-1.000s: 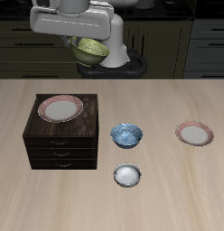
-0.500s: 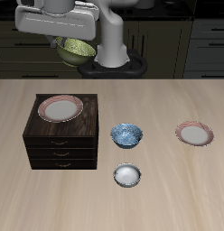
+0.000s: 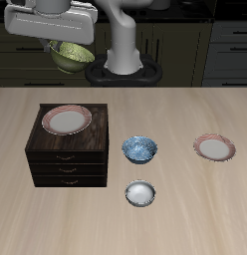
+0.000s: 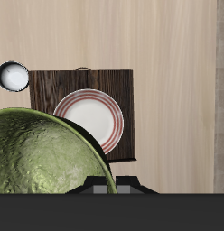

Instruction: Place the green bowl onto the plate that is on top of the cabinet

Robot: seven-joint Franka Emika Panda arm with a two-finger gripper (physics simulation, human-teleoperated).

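Since the earlier frames I have carried the green bowl (image 3: 69, 56) sideways, high in the air, away from the robot's base and toward the cabinet's (image 3: 70, 151) side of the desk (image 3: 185, 189); nothing on the desk has shifted. In the exterior view the gripper (image 3: 58, 42) holds the bowl well above the back edge of the desk, not yet over the cabinet, which sits nearer the front. I keep it high so it clears the cabinet's top before I lower it. The fingers show below the gripper body, and the bowl hangs tilted from them, so I judge they are pinching its rim. The target plate (image 3: 67, 121) lies flat on the cabinet's top, toward its back corner. A twin plate (image 3: 214, 148), a blue patterned bowl (image 3: 141, 149) and a small white-grey bowl (image 3: 140, 192) stay on the desk.

In the wrist view the green bowl (image 4: 46, 153) fills the foreground, its mottled, glossy olive inside facing the camera. Beyond it the plate (image 4: 89, 117) shows a whitish centre and ringed pinkish-red rim on the dark wood-grain cabinet (image 4: 49, 87). The white-grey bowl (image 4: 13, 76) sits just beside the cabinet's corner.
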